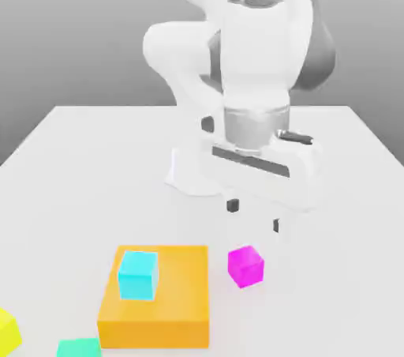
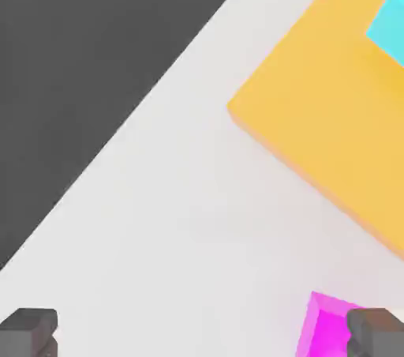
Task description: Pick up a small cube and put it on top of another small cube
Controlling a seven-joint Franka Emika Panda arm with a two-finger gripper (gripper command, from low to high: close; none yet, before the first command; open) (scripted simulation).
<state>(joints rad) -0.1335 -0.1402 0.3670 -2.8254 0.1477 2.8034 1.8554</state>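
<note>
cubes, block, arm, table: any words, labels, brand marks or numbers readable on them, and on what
None: no text can be read on anything.
magenta cube: plain faces, no marking.
cyan cube: plain.
orange block: plain.
yellow cube and green cube: plain where they show.
Arm, gripper and table: no brand or label visible.

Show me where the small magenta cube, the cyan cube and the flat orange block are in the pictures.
Small magenta cube (image 1: 245,266), exterior view, on its front face.
Cyan cube (image 1: 138,275), exterior view, on its front face; it sits on the block.
Flat orange block (image 1: 186,284), exterior view, on its bare top surface.
</note>
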